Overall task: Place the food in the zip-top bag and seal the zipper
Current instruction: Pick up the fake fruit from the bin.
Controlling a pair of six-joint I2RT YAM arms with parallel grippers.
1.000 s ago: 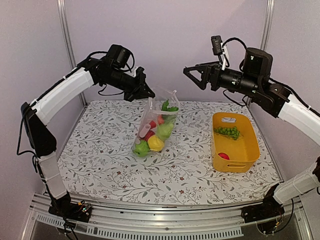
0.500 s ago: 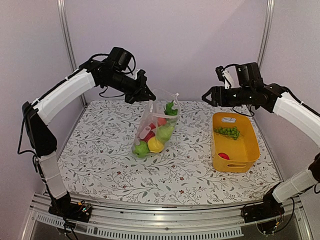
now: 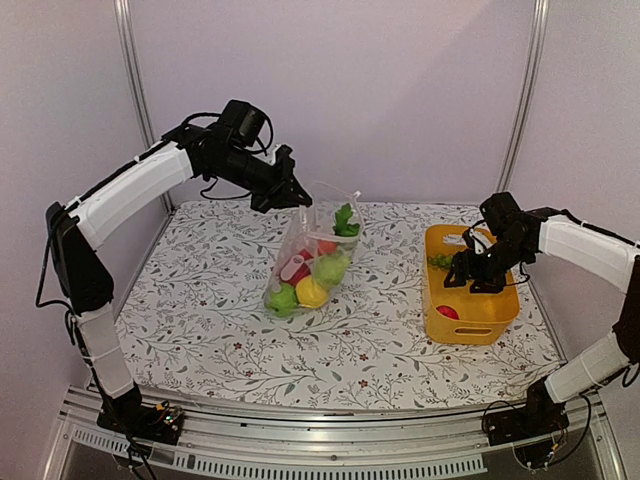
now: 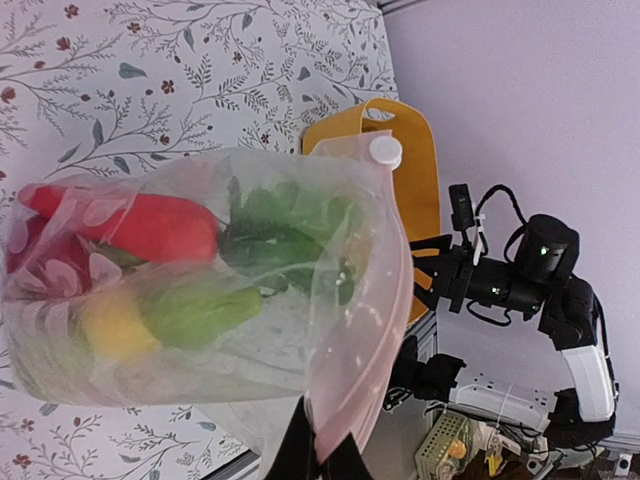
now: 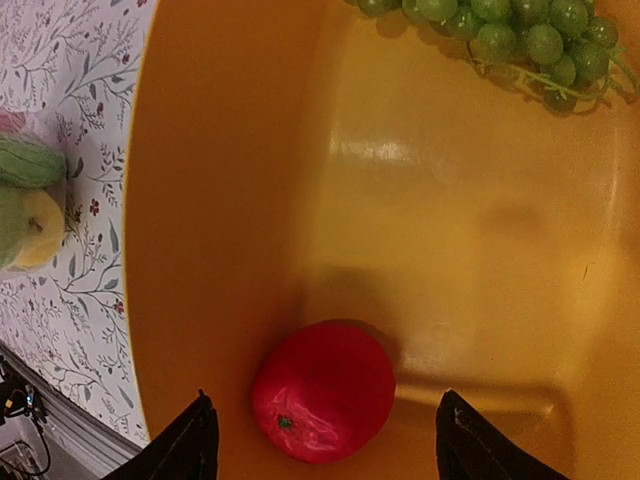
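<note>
The clear zip-top bag (image 3: 315,250) hangs by one corner of its mouth from my left gripper (image 3: 290,194), its bottom resting on the table. It holds food: a red carrot (image 4: 150,228), a green leafy piece (image 4: 280,230), a yellow lemon (image 4: 115,325) and green round ones. My left gripper (image 4: 320,462) is shut on the pinkish zipper edge (image 4: 375,330), and the mouth gapes open. My right gripper (image 3: 472,280) is down inside the yellow basket (image 3: 500,300). In the wrist view it (image 5: 325,400) stands open, its fingers either side of a red ball (image 5: 323,390) and apart from it. A green grape bunch (image 5: 500,35) lies at the basket's far end.
The basket's walls (image 5: 200,200) stand close around my right fingers. A floral cloth (image 3: 200,300) covers the table. Frame posts (image 3: 130,60) rise at the back corners, with walls behind and at both sides.
My right arm has swung from high beside the bag down into the basket over the red ball, its jaws a little narrower. The left arm still holds the bag up, barely moved.
</note>
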